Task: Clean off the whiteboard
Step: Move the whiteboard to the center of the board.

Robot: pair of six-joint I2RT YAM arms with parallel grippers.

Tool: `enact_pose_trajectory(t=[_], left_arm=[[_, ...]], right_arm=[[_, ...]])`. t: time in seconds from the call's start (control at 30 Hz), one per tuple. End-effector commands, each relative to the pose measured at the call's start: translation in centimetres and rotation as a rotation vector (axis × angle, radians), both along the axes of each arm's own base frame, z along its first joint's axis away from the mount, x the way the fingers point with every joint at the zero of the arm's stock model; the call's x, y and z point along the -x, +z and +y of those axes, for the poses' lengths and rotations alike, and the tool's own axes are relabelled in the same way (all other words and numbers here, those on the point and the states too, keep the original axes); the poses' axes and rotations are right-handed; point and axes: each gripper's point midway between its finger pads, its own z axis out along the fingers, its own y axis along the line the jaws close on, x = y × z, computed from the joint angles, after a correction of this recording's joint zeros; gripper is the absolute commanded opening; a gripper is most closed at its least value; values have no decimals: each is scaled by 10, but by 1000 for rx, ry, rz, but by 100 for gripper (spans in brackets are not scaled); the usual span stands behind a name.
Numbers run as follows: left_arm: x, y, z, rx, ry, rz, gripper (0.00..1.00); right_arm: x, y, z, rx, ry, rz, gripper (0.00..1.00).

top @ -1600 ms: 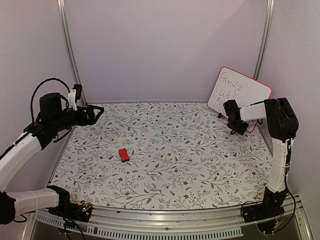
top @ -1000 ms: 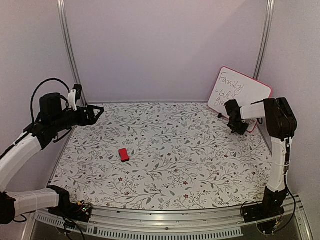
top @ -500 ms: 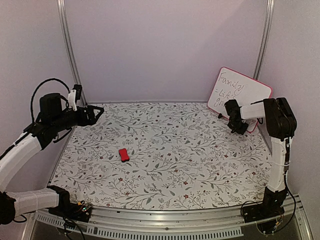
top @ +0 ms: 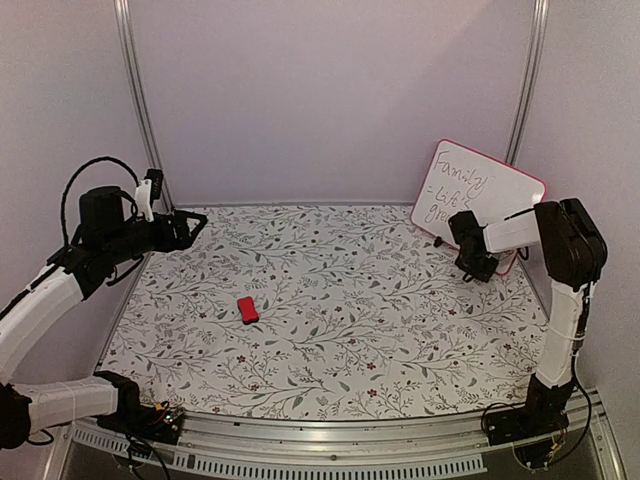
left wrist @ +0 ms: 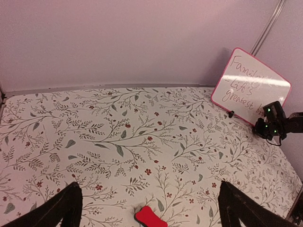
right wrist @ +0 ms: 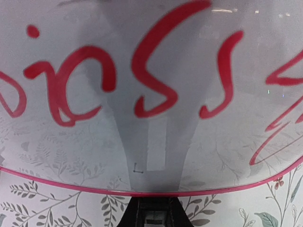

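The whiteboard [top: 490, 185] has a red-pink frame and red handwriting, and stands tilted at the back right of the floral mat. It also shows in the left wrist view [left wrist: 251, 90] and fills the right wrist view [right wrist: 151, 94]. My right gripper [top: 483, 266] is at its lower edge, and its dark fingers [right wrist: 151, 215] close on the pink frame. My left gripper [top: 195, 228] is open and empty, held above the far left of the mat. The small red eraser block [top: 248, 309] lies on the mat left of centre, below the left gripper [left wrist: 147, 191] in its wrist view [left wrist: 151, 216].
The floral mat [top: 350, 300] covers the table. Plain walls and two metal posts [top: 135, 100] enclose the back and sides. An aluminium rail [top: 330, 445] runs along the near edge between the arm bases.
The whiteboard has shifted slightly left and lower in view, together with my right gripper at its lower edge. The left arm and the eraser have not moved.
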Motion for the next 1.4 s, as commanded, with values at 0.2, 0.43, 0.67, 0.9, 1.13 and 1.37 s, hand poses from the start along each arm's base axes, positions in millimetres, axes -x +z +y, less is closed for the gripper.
enact_pose_trajectory(t=[0.2,0.43,0.67,0.9,1.13,1.37], left_arm=[[-4,-5,7,-6,41,17,100],[1,-21,21,61,210,133,100],[20,-27,21,168,327,154,100],[32,-70,8,188,380,218,100],[44,-91,-15,155,399,243,100],[46,-108,-45,90,372,273,100]], right_arm=[[21,24,66,-21,130,-63,0],[46,29,110,-22,213,-58,0],[77,33,146,-25,228,-74,0],[95,32,177,-58,249,-79,0],[107,22,202,-83,288,-52,0],[119,21,221,-97,323,-52,19]])
